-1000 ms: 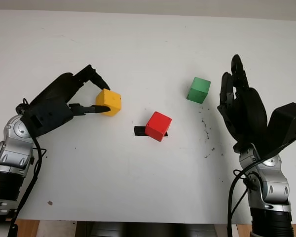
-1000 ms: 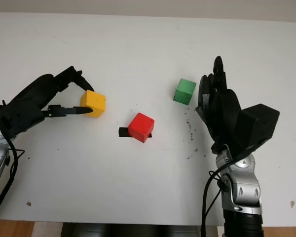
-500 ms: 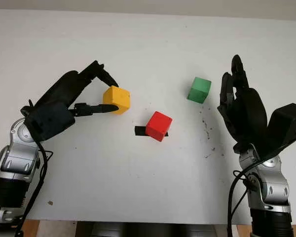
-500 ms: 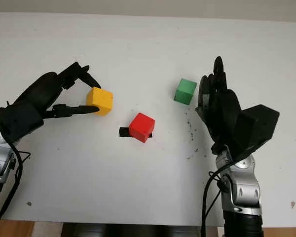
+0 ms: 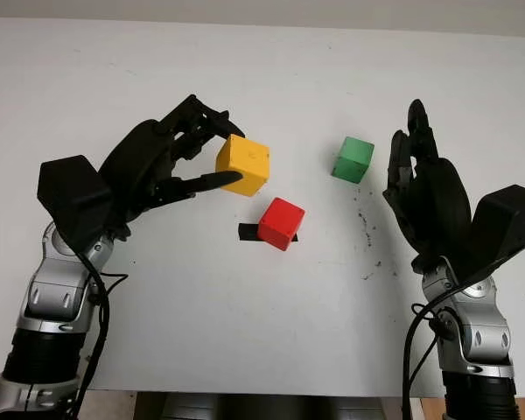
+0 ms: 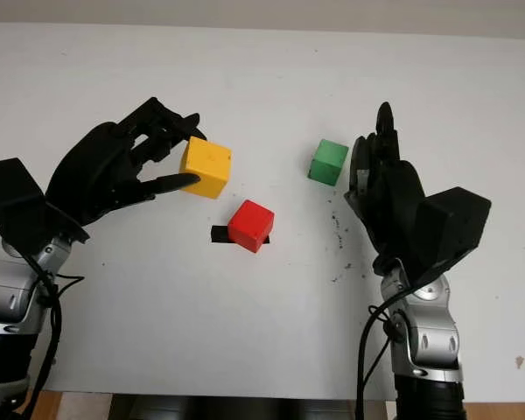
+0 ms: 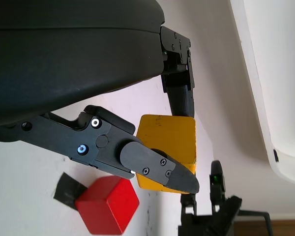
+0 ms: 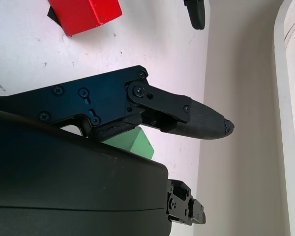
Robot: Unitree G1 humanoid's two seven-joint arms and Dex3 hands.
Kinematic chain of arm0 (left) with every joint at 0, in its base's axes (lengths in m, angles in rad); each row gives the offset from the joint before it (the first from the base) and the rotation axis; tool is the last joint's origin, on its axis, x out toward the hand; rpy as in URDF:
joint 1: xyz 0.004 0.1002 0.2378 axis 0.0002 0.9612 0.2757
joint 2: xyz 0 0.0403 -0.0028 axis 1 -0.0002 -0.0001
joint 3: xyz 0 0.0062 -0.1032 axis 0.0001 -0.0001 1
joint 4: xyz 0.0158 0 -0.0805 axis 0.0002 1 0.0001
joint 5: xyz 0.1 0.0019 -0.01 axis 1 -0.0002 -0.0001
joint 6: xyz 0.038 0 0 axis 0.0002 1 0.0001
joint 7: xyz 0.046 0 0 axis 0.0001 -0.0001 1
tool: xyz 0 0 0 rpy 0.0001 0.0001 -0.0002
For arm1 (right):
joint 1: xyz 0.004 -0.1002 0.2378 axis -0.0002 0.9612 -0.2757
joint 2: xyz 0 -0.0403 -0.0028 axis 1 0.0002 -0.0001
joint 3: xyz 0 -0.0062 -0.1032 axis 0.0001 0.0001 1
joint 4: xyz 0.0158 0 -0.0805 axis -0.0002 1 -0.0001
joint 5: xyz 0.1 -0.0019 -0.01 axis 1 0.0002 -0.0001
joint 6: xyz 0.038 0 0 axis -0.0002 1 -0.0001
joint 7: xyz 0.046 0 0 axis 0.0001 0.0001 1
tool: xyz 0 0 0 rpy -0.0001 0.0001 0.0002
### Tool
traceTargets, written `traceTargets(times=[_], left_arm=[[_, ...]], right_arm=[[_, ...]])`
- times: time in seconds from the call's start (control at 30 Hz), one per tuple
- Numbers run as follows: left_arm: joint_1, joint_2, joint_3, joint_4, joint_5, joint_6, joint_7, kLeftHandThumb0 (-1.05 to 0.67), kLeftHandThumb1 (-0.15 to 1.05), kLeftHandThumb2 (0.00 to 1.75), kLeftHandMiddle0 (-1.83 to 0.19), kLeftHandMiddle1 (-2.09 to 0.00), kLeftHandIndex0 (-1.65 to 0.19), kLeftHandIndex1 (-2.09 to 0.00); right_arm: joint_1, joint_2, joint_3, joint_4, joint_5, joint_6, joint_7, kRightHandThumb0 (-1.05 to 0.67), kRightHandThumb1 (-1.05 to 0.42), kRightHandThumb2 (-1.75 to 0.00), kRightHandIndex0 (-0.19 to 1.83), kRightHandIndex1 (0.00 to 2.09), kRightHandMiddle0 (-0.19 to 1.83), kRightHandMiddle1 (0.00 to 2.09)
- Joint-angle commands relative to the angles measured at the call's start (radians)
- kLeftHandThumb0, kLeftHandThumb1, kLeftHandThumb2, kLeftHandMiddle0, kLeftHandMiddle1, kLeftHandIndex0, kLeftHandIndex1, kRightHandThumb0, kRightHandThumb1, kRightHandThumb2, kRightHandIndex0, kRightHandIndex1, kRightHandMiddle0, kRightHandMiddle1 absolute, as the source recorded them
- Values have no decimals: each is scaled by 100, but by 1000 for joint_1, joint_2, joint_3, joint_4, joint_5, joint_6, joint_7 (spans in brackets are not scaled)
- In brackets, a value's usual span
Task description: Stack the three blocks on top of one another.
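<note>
Left eye view: my left hand (image 5: 171, 162) is at the left of the white desk (image 5: 201, 297), raised off it, and its fingers (image 5: 212, 179) are closed in a pinch on the yellow block (image 5: 243, 164). One finger presses the block's near side and the others curl over its far side. In the left wrist view the same block (image 7: 168, 142) sits clamped between my black fingers (image 7: 152, 167), clear of the desk surface. Just to the right and nearer to me, the red block (image 5: 281, 223) lies on the desk, partly covering a short strip of black tape (image 5: 248, 232). Further right and farther back, the green block (image 5: 353, 159) rests on the desk by itself. Just beside it, at the right, my right hand (image 5: 424, 188) stands upright and open, holding nothing, its fingers (image 5: 417, 122) pointing away from me.
</note>
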Motion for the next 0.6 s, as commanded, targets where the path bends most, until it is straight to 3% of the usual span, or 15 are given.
traceTargets(times=[0.0, 0.57], left_arm=[[17, -14, -15, -16, -10, -4, -15, -49, 105, 9, -13, -4, -29, -157], [-9, -97, -135, 133, 157, -186, 6, -54, 105, 8, -12, -5, -26, -172]], right_arm=[[18, 4, -2, -26, 2, -8, -1, -63, -105, -71, -19, 0, -19, 0], [23, 11, -4, -26, 3, -19, 1, -61, -105, -72, -19, 0, -19, 0]])
